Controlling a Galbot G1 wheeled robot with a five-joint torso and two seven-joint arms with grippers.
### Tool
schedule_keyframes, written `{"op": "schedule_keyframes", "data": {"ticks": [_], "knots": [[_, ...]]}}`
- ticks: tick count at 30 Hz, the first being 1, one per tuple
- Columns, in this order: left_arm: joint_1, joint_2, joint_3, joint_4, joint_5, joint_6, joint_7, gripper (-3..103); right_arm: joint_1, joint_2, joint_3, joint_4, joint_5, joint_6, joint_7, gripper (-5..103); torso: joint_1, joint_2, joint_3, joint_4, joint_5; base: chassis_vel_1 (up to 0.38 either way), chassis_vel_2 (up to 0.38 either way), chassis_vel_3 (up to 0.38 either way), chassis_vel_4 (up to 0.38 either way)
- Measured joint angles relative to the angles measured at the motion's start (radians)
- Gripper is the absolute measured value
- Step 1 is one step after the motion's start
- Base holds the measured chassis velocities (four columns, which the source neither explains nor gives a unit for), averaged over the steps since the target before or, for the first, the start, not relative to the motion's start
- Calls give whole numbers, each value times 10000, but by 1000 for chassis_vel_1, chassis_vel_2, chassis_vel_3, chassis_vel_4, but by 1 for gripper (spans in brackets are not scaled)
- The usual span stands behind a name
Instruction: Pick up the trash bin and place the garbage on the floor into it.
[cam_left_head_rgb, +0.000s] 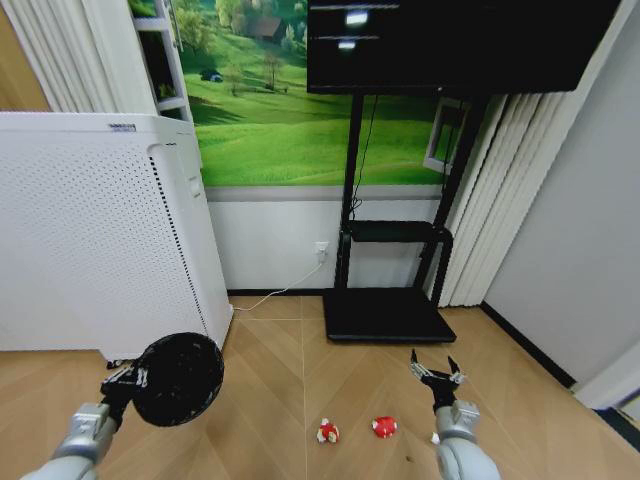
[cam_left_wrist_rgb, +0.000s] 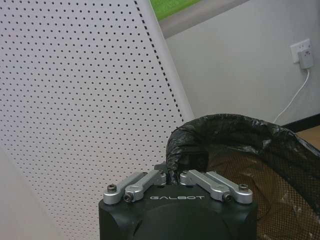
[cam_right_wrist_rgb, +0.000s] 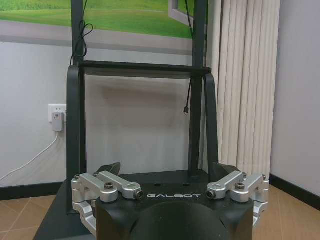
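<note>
Fingers of the left gripper (cam_left_wrist_rgb: 170, 176) are pinched on the bagged rim of the trash bin (cam_left_wrist_rgb: 240, 165); in the left wrist view both linkages have folded inward and the black liner bunches between them. In the head view the left gripper (cam_left_head_rgb: 137, 377) sits lower left of the frame, with the trash bin (cam_left_head_rgb: 178, 378) carried off the floor and tipped so its mouth faces the camera.

Right gripper (cam_left_head_rgb: 437, 376) hangs lower right of the head view, fingers spread wide and holding nothing. The right wrist view confirms this: right gripper (cam_right_wrist_rgb: 169, 172) with both tips well apart, looking toward the black TV stand (cam_right_wrist_rgb: 140, 70) and the wall socket (cam_right_wrist_rgb: 57, 116).

Garbage: two red-and-white scraps on the wood floor, bottom centre of the head view, one (cam_left_head_rgb: 327, 432) left of the other (cam_left_head_rgb: 385, 427), near each other but apart. Both lie between the two arms, nearer the right gripper. A third piece may sit by the right forearm at the bottom edge; too hidden to tell.

White perforated appliance (cam_left_head_rgb: 95, 240) stands at left, just behind the bin.

Step judged: bin pickup done; collection of scraps not begun.

Next move likely calls for lowering the right gripper over the nearer scrap, and levelling the bin mouth upward so a drop lands inside.
</note>
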Motion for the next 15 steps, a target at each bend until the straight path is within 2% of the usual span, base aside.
{"op": "schedule_keyframes", "data": {"ticks": [7,15], "knots": [[35,-11,-180,222,-57,-179,54,6,29,27,-55,33,-114,-1,27,100,-1,1,-1,4,1,47,47,-61,-48],[3,-39,-203,256,-193,-191,51,6,68,5,-58,-9,-112,18,34,100,-1,0,-1,3,-1,190,187,-173,-193]]}}
